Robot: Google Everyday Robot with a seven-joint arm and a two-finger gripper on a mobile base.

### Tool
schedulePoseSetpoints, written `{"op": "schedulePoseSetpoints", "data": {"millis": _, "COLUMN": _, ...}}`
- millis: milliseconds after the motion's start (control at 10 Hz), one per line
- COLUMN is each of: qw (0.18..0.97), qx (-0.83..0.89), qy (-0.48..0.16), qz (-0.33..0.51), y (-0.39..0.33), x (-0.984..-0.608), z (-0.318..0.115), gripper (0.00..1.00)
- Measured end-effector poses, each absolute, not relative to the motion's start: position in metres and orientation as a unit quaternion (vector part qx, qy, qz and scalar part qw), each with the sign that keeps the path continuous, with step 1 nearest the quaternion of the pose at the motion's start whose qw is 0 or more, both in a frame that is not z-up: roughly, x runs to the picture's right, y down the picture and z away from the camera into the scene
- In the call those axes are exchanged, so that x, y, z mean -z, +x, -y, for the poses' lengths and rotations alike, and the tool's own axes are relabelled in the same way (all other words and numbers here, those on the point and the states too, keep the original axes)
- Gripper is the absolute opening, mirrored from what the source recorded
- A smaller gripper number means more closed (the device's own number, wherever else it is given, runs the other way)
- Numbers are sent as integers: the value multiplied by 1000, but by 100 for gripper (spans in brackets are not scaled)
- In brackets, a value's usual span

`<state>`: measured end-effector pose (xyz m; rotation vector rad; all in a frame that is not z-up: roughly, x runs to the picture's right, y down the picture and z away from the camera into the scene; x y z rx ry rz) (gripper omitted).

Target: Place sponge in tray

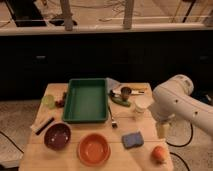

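The blue-grey sponge lies flat on the wooden table near its front edge, right of the middle. The green tray sits at the table's centre-back with nothing in it. My white arm reaches in from the right, and its gripper hangs over the table's right edge, just right of the sponge and above it, without touching it. The gripper is open and holds nothing.
An orange bowl and a purple bowl stand in front of the tray. An orange fruit lies at the front right corner. A white cup, a dark cup and utensils crowd the tray's right side; a green cup is at its left.
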<state>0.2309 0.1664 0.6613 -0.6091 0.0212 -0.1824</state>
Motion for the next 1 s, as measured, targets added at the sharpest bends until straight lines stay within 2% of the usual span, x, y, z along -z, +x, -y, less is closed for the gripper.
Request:
{"op": "schedulePoseSetpoints", "data": {"millis": 300, "qw": 946, "qx": 119, "qy": -302, "qz": -2, "y": 199, "x": -666, "z": -179, "gripper": 80}}
{"op": "schedulePoseSetpoints", "data": {"millis": 1000, "qw": 938, "qx": 146, "qy": -315, "qz": 15, "y": 178, "x": -701, "z": -204, "gripper": 80}}
